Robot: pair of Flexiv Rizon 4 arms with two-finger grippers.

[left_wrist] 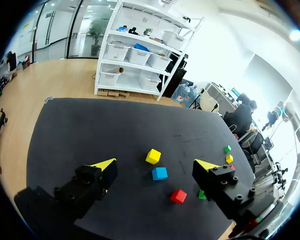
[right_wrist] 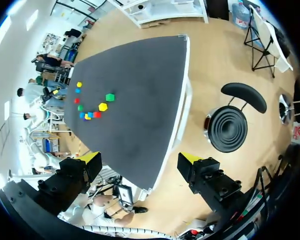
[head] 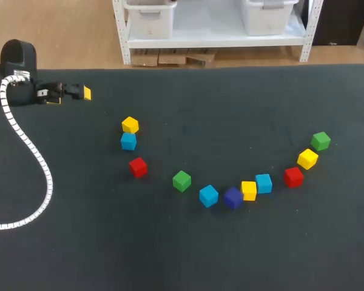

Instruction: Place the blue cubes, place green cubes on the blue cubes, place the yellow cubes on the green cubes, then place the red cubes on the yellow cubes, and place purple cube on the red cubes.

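Loose cubes lie in a curved line on the dark table point(head: 188, 254). At its left end a yellow cube point(head: 130, 125) touches a blue cube point(head: 128, 141), with a red cube point(head: 138, 167) below. Then come a green cube point(head: 181, 180), blue cube point(head: 208, 196), purple cube point(head: 233, 197), yellow cube point(head: 249, 190), blue cube point(head: 264, 183), red cube point(head: 293, 177), yellow cube point(head: 307, 159) and green cube point(head: 320, 140). My left gripper point(head: 80, 93) hangs open at the far left, well short of the yellow cube point(left_wrist: 153, 156) and blue cube point(left_wrist: 159, 173). My right gripper point(right_wrist: 140, 162) is open, off the table's side, empty.
A white ribbed cable point(head: 30, 151) from the left arm loops over the table's left part. In the right wrist view the table's edge point(right_wrist: 177, 110) lies ahead of the gripper, the cubes far across it.
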